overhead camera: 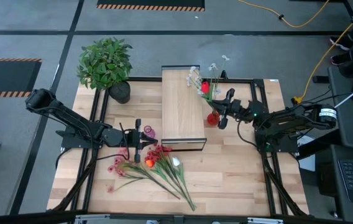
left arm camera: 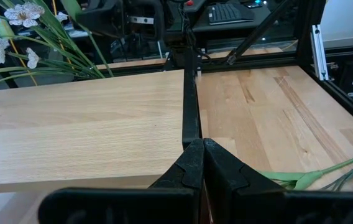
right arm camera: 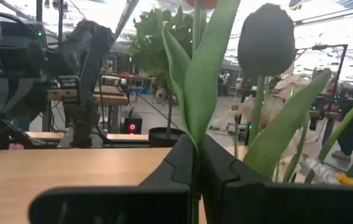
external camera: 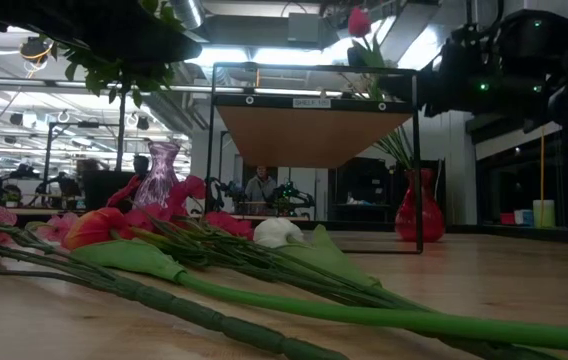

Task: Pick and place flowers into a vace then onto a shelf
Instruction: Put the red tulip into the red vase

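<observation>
Loose flowers lie in a pile on the table's near part, stalks pointing toward the near edge; they also fill the low view. The light-wood shelf stands mid-table. A red vase stands on the table at the shelf's right side, with green leaves in its mouth. My right gripper hovers by that vase, shut on a red-blossomed flower. My left gripper is shut and empty, near the shelf's near left corner, beside a small purple vase. My right gripper pinches the flower's green stem between its two fingers, where the long leaves branch off. The fingers come level from the table's right side and lie across the stem. The flower stands roughly upright, its blossom above the gripper. Its lower end is hidden.
A bushy potted plant stands at the table's far left corner. White blossoms rise at the shelf's far right corner. A black frame borders the table. People sit in the room behind.
</observation>
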You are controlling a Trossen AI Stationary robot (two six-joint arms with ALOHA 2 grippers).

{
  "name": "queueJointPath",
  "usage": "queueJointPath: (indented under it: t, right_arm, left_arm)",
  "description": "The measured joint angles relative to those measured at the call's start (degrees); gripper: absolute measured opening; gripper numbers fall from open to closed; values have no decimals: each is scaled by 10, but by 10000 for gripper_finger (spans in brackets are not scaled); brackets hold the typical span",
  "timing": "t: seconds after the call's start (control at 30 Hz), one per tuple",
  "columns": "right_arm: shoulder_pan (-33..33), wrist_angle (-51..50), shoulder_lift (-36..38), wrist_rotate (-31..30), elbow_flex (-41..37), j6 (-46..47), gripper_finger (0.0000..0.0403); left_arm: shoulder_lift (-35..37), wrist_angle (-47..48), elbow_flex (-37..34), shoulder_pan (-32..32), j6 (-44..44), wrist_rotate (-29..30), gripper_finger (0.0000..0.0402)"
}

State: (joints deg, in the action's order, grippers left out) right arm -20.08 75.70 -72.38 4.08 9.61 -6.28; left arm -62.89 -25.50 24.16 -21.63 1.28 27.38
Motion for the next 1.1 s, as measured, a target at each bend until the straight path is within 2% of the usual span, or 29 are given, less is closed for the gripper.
queueJointPath:
  t: [0.83,0.97,1.1]
  right_arm:
    - [0,-43,0,0,0,-1,11]
    - [0,-43,0,0,0,0,30]
    - [0,-43,0,0,0,0,71]
  left_arm:
    - [0,0,0,0,0,0,4]
    - [0,0,0,0,0,0,4]
    - [0,0,0,0,0,0,4]
